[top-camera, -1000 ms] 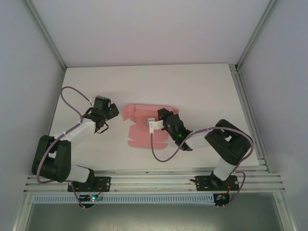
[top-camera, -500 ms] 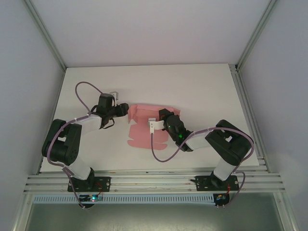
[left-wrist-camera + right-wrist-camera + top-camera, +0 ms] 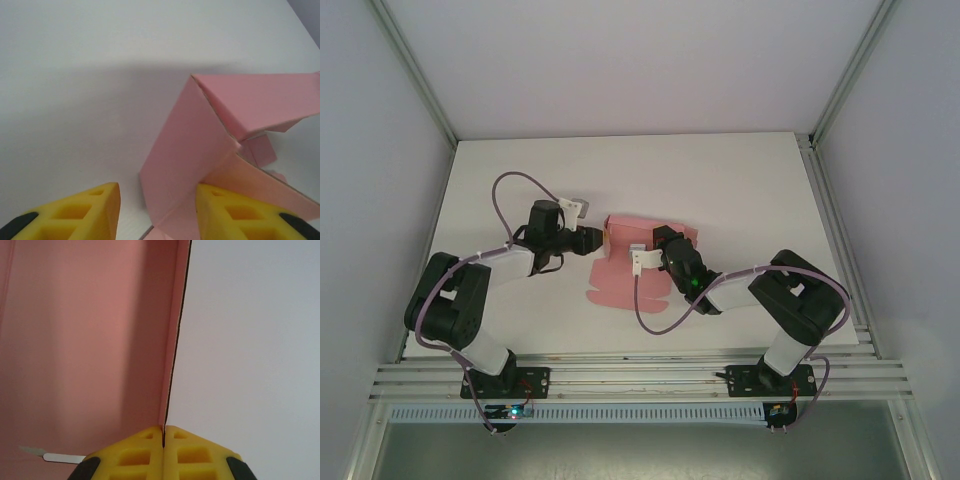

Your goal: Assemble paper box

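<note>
The box (image 3: 618,285) is thin pink card, matte and smooth, part folded, lying mid bench (image 3: 740,180) between the two arms; the bench is flat, matte white. The left wrist view shows what the top view hides: a panel standing tilted with a sharp crease, brownish raw edges at the cuts, and a folded flap above it. The left tool (image 3: 157,192) stands half wide, its yellow hollow-celled fingers (image 3: 100,210) astride that panel's lower corner, one clear of the card. The right tool (image 3: 163,434) is pinched tight on a card edge, seen close in its own wrist view
</note>
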`<action>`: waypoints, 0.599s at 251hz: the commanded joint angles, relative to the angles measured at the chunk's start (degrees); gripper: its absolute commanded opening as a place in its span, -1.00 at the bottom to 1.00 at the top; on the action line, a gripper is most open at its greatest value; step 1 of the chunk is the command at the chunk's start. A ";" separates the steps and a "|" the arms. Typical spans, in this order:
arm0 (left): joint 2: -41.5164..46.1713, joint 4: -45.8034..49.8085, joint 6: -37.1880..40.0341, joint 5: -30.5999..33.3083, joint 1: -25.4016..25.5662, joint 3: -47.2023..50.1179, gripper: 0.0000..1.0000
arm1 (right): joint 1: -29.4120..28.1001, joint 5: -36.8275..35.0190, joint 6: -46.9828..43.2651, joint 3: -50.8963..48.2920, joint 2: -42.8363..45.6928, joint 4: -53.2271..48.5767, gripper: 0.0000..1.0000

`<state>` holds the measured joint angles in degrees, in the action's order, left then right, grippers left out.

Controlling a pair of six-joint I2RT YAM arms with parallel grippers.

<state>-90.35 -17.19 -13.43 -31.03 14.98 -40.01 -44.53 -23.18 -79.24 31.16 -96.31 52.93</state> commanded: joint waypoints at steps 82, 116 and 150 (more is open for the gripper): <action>-3.80 -0.21 7.12 3.25 4.02 -3.68 -0.09 | -2.03 -0.31 1.61 0.96 1.17 -6.97 -1.00; -4.68 1.23 7.93 8.55 5.15 -4.06 -0.10 | -2.64 -0.35 1.53 0.51 2.25 -8.24 -1.00; -4.89 -1.47 9.30 14.96 7.82 -2.35 -0.09 | -3.79 0.52 2.21 -0.06 3.80 -10.73 -1.00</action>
<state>-93.38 -17.21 -7.25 -23.53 20.18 -43.13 -46.13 -25.28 -77.91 31.86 -93.93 48.07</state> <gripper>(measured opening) 0.451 0.050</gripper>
